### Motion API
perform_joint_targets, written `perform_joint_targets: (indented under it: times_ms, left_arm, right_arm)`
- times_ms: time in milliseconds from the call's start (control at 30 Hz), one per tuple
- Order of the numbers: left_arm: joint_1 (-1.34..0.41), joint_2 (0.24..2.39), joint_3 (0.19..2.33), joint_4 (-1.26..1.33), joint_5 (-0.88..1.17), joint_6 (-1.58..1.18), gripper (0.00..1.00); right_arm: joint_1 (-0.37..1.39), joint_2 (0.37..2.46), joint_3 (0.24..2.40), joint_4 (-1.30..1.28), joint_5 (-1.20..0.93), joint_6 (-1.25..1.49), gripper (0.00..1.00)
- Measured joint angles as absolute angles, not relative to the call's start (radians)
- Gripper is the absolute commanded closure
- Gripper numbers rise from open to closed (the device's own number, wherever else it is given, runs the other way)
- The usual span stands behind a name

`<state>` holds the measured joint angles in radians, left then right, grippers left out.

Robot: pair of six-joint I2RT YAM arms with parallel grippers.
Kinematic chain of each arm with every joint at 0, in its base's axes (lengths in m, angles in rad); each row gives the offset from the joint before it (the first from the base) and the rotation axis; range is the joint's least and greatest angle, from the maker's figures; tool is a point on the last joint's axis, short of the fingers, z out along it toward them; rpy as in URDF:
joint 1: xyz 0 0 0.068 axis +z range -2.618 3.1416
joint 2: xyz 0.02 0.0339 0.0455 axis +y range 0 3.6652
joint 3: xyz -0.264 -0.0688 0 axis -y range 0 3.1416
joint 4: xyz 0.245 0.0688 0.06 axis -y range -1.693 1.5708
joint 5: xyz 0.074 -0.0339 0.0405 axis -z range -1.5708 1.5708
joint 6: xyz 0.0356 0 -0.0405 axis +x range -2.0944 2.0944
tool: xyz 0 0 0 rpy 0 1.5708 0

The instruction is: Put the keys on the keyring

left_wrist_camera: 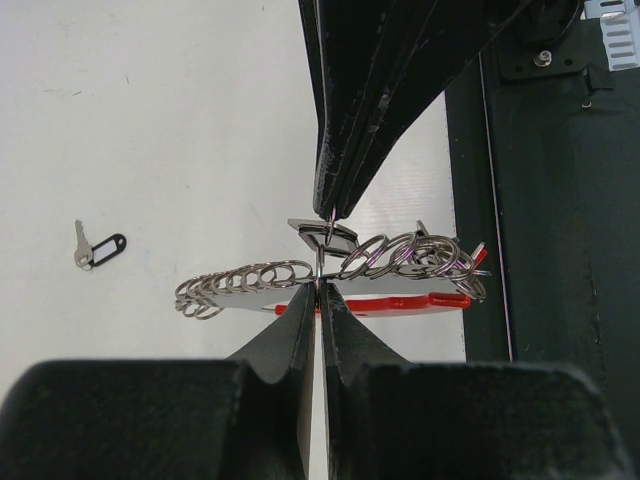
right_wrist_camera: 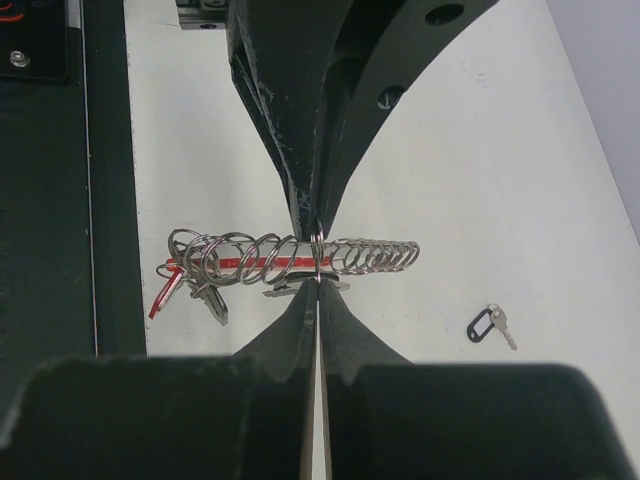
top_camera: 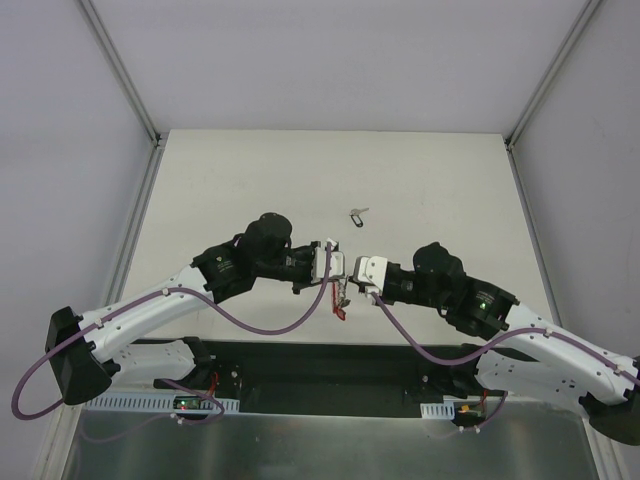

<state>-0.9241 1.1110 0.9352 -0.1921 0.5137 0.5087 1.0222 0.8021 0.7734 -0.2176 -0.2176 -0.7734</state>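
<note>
Left gripper (left_wrist_camera: 318, 292): jaws together, nipped on a coil of the keyring (left_wrist_camera: 250, 280), about midway along its grey beaded run. Right gripper (right_wrist_camera: 318, 287): likewise closed, tip to tip against the left. Pinching what looks to be a silver key (right_wrist_camera: 300, 288), or its small loop, right at the coil; exact hold too fine to confirm.

Keyring carried between the two arms over the near part of the table (top_camera: 250, 170), apparently lifted clear of it. Red arc (left_wrist_camera: 400, 303) showing alongside the coil. Cluster of keys (right_wrist_camera: 205, 290) hanging at the red end; count not readable. One black-tagged key (top_camera: 358, 213) lying loose on the table, well apart, further back.

Step judged in hand: threading the held key onto the ring. Not confirmed as seated.

Next move judged to call for:
- working the key's loop fully past the wire, ring held steady by the left;
- releasing with the right only, and checking that the key hangs;
- thereafter, fetching the loose key.

Risk noted: thin wire slipping from closed tips.
</note>
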Motion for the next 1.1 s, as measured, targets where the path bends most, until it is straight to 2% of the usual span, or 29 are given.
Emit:
perform_joint_targets:
  times_ms: [1100]
  left_arm:
    - [-0.924,1.112,0.933,-0.192,0.514,0.508,1.0]
  right_arm:
    - [1.028,0.797,0.773,-0.221,-0.209,-0.776,0.99]
